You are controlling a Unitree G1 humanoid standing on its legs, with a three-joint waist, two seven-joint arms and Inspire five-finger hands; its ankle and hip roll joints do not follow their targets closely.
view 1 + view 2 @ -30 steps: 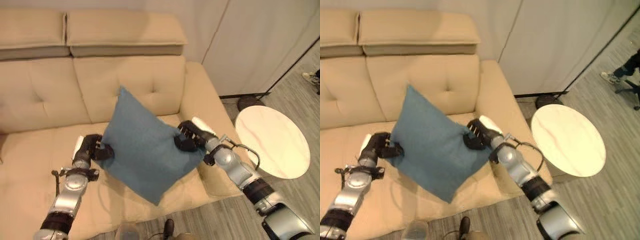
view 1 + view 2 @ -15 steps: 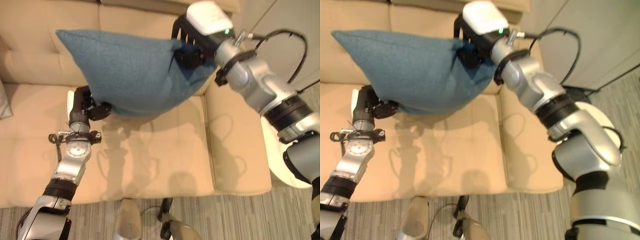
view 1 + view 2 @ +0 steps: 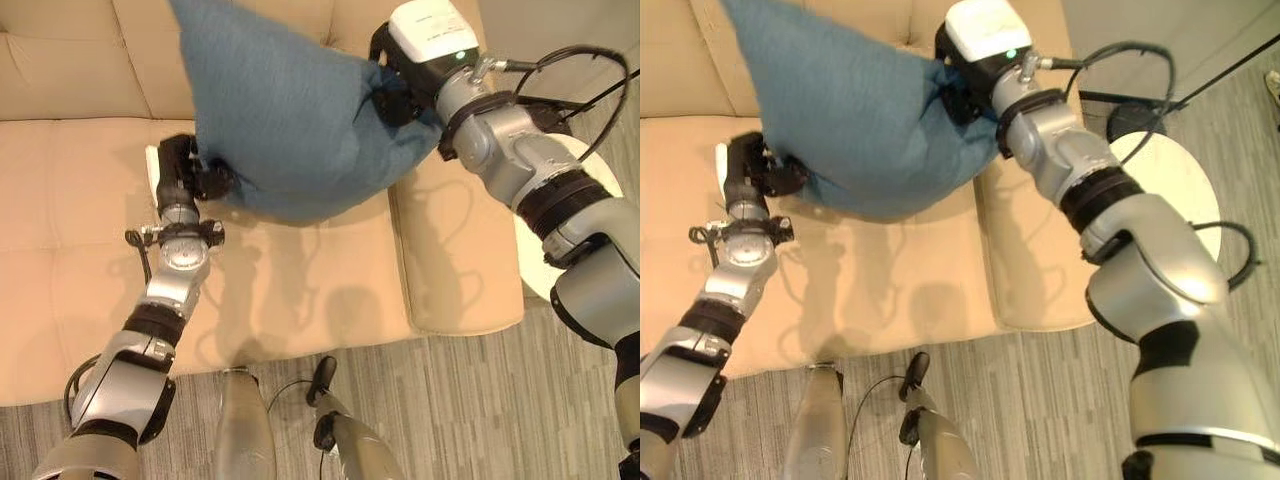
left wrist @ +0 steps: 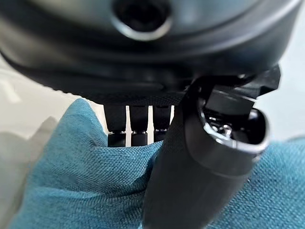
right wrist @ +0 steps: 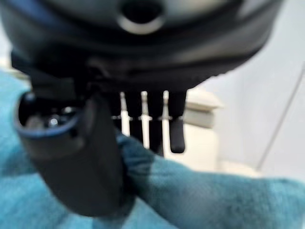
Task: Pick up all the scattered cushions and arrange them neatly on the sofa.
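Both hands pinch the blue cushion point(image 3: 290, 110) at opposite corners, left hand point(image 3: 185, 175) low, right hand point(image 3: 395, 85) high, so it hangs between them, carried over the sofa point(image 3: 300, 280) seat.

You see a teal cushion point(image 3: 290, 110) of coarse, matt woven cloth, its weave plain just past the left hand's point(image 4: 200, 157) smooth, glossy dark plastic thumb. The right hand point(image 5: 76, 157) looks the same hard, shiny plastic. The sofa point(image 3: 300, 290) is smooth beige leather with a slight sheen; the round table point(image 3: 1175, 190) is smooth and pale
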